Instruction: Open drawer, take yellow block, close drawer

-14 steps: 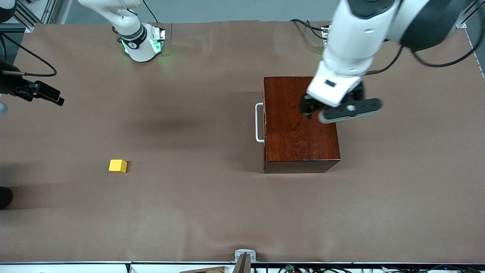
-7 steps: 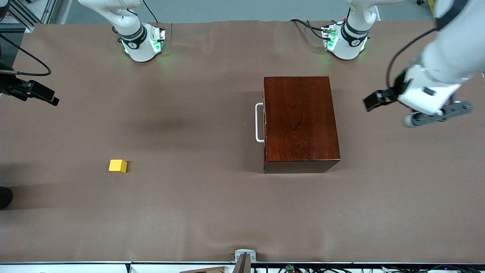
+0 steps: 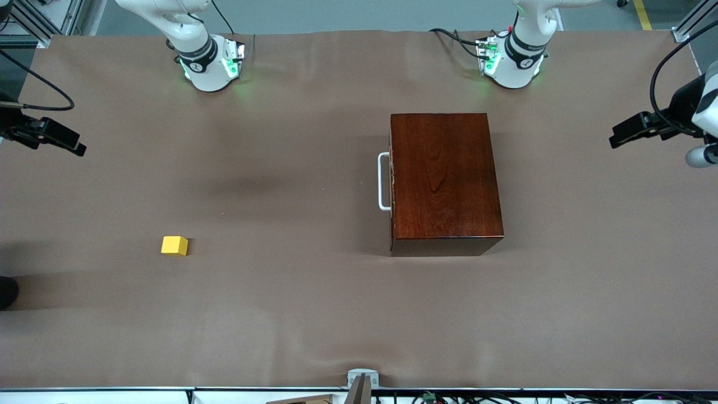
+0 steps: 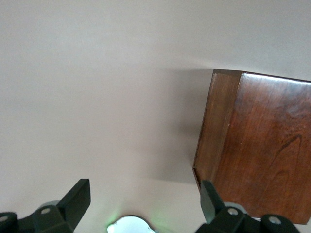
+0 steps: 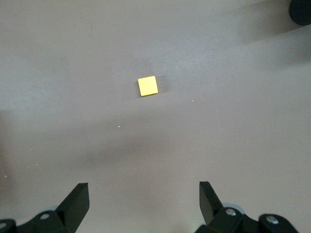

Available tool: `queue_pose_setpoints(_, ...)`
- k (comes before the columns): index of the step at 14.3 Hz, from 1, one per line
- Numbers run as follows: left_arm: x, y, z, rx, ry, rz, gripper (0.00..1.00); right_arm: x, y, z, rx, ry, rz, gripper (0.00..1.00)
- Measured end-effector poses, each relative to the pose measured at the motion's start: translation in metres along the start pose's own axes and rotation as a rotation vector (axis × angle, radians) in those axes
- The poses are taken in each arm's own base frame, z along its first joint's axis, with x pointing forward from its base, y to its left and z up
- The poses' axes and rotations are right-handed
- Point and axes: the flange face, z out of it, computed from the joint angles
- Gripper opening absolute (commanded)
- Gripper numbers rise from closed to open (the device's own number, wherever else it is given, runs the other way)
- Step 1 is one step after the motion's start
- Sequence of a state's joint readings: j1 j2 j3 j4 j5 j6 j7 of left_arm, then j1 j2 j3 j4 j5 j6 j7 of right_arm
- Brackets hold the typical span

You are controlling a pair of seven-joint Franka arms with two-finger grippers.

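The tabletop (image 3: 314, 314) is covered with a plain brown sheet, and most of it is bare, with lots of open room between the things. The dark wooden box (image 3: 443, 179) sits toward the left arm's end, and its drawer (image 3: 392, 182) is pushed all the way in, with the white handle (image 3: 383, 182) pointing toward the right arm's end. The yellow block (image 3: 174, 245) lies by itself on the brown sheet, well apart from the box, toward the right arm's end and a little nearer to the front camera. It is small and bright yellow, and its top looks square in the right wrist view (image 5: 147, 86). The right gripper (image 5: 143, 206) hangs up high at the edge of the tabletop at its own end, looking down at the block, with its jaws wide apart and nothing in them. The left gripper (image 4: 146, 206) hangs up high at the other edge, beside the box, and its jaws are wide apart and hold nothing too.
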State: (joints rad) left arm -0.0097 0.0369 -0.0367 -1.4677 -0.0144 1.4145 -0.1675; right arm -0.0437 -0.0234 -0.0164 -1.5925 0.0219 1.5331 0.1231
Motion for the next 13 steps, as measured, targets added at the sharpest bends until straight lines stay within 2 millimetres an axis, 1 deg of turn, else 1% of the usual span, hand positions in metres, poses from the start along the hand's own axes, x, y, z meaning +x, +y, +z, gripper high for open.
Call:
queue_pose_setpoints(3, -0.015, -0.004, 0.001, -0.004, 0.041, 0.068, 1.00, 0.000, 0.000, 0.000, 0.000, -0.001, 0.000, 1.00)
queue_pose_setpoints(5, -0.019, -0.004, 0.001, -0.004, 0.050, 0.103, 1.00, 0.001, 0.001, 0.001, 0.000, -0.002, 0.001, 1.00)
queue_pose_setpoints(13, -0.016, -0.007, 0.005, -0.005, 0.056, 0.106, 1.00, 0.002, 0.001, 0.003, -0.001, -0.006, 0.002, 1.00)
